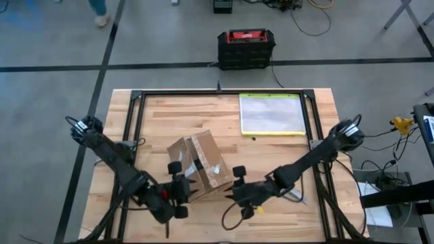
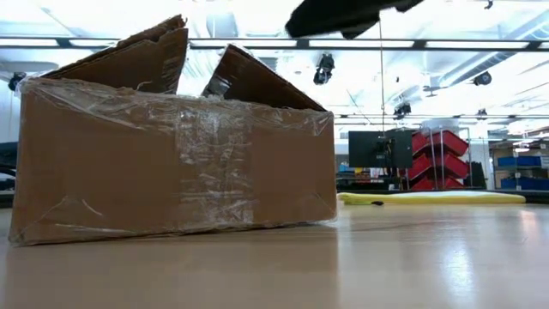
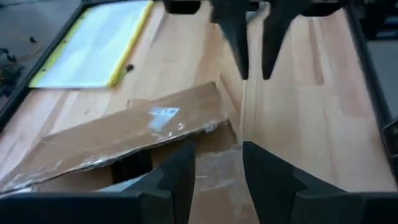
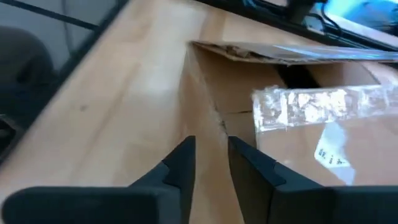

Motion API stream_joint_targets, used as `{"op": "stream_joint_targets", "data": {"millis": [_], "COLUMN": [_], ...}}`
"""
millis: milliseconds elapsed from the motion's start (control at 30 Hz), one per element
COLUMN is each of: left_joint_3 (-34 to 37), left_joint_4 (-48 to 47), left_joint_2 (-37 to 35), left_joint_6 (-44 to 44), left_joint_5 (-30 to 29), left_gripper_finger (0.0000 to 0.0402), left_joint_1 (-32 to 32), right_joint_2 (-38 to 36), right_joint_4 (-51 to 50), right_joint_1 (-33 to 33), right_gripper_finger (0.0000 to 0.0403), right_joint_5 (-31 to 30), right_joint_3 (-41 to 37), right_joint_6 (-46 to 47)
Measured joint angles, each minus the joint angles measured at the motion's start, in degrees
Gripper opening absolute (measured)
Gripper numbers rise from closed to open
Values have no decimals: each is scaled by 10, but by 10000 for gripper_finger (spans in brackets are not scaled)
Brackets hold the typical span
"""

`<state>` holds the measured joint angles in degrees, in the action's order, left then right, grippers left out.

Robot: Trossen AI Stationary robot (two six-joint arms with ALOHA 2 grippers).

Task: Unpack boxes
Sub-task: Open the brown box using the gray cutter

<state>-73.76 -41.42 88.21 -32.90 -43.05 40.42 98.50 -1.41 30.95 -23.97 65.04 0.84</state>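
The brown cardboard box (image 1: 198,165) with clear tape rests flat on its bottom on the wooden table, near the middle, turned at a slant. In the low view two of its flaps (image 2: 137,56) stand raised. My left gripper (image 1: 183,181) comes in from the near left, slanting down. Its fingers stand apart over the box's taped near end (image 3: 214,168). My right gripper (image 1: 229,196) is held up in the air at the near right, just off the box's near right corner. It points toward the box with a narrow gap between its fingers (image 4: 211,152). My left gripper has its fingertips (image 3: 180,177) in the air above the box's taped near end, slanting down from the near left.
A clear pouch with a yellow-green edge (image 1: 271,114) lies flat at the table's far right. A black-and-red case (image 1: 245,47) stands on the floor beyond the far edge. Black frame rails (image 1: 139,108) run along the table's sides. Bare wood (image 1: 183,115) shows at the far left.
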Motion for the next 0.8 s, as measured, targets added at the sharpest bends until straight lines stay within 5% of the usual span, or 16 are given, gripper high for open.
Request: {"op": "stream_joint_targets", "data": {"millis": [233, 400, 633, 800], "left_joint_3": [-4, -4, -40, -64], "left_joint_4": [1, -30, -207, -215], "left_joint_2": [-8, -9, -22, -22], "left_joint_6": [83, 119, 87, 84], "left_joint_5": [41, 107, 114, 154], "left_gripper_finger": [119, 119, 119, 119], "left_joint_1": [-81, -131, -142, -141], "right_joint_2": [66, 105, 128, 115], "right_joint_4": [0, 0, -1, -17], "right_joint_1": [1, -5, -6, -16], "right_gripper_finger": [5, 8, 2, 1], "right_joint_5": [-93, -155, -262, -300], "right_joint_3": [32, 65, 97, 104], "right_joint_6": [14, 19, 0, 0]}}
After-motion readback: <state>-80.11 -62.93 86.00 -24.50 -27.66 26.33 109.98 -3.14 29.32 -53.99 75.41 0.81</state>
